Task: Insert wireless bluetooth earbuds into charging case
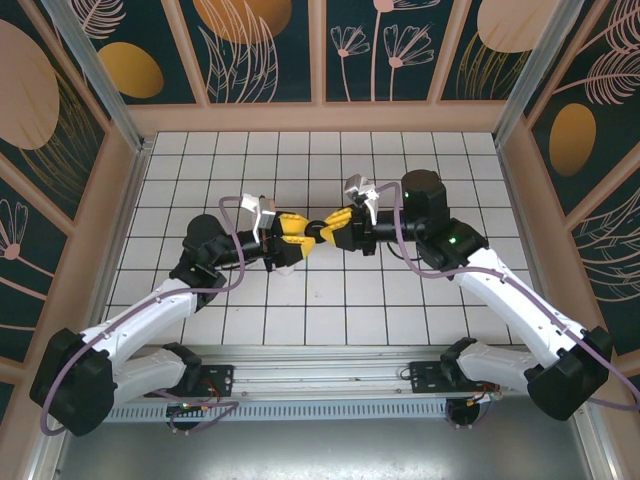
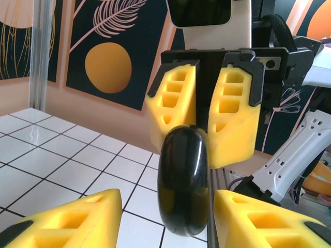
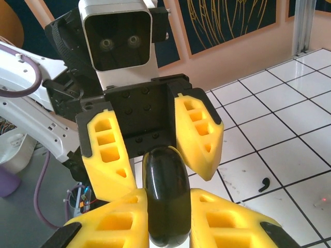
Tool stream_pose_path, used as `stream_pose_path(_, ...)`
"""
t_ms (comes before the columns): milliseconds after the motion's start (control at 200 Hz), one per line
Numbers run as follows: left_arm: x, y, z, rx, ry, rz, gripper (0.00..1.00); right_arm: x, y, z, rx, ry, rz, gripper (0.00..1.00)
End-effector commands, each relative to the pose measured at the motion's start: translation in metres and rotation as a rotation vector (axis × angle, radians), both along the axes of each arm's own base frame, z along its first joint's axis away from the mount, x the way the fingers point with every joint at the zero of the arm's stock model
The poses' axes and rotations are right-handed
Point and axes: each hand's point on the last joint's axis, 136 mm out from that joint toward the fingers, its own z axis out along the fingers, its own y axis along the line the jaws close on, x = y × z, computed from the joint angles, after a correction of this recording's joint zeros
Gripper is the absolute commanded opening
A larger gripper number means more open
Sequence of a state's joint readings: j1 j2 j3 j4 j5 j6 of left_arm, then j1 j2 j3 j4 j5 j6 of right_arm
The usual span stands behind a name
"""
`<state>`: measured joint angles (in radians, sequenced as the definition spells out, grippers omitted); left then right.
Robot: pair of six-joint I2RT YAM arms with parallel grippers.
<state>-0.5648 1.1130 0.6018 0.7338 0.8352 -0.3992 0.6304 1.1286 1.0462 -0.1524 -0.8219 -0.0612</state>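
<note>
My right gripper (image 1: 342, 230) is clamped on one end of the black charging case (image 3: 165, 201), holding it lengthwise above the middle of the tiled table (image 1: 400, 160). My left gripper (image 1: 298, 240) meets it head-on. Its fingers (image 2: 72, 217) stand apart on either side of the case's other end, with a gap on each side. Open tiles lie all round and the walls (image 1: 60, 200) are well apart. A small curved black thing, probably an earbud (image 3: 265, 184), lies on a tile just beside a grout line.
</note>
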Motion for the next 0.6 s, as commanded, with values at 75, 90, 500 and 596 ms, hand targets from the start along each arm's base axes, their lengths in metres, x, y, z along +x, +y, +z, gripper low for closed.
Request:
stream_pose_path(75, -0.004, -0.002, 0.013, -0.036, -0.044, -0.035, 0.45, -0.003, 0.007, 0.005, 0.03, -0.014, 0.045, 0.21)
stream_pose_path(90, -0.004, -0.002, 0.013, -0.035, -0.045, -0.037, 0.44, -0.003, 0.007, 0.005, 0.031, -0.015, 0.045, 0.21)
stream_pose_path(500, 0.002, -0.002, 0.004, -0.033, -0.022, -0.008, 0.44, 0.004, 0.01, 0.004, 0.024, -0.023, 0.038, 0.21)
stream_pose_path(596, 0.002, -0.002, 0.004, -0.034, -0.02, -0.008, 0.39, 0.004, 0.009, 0.004, 0.022, -0.023, 0.042, 0.21)
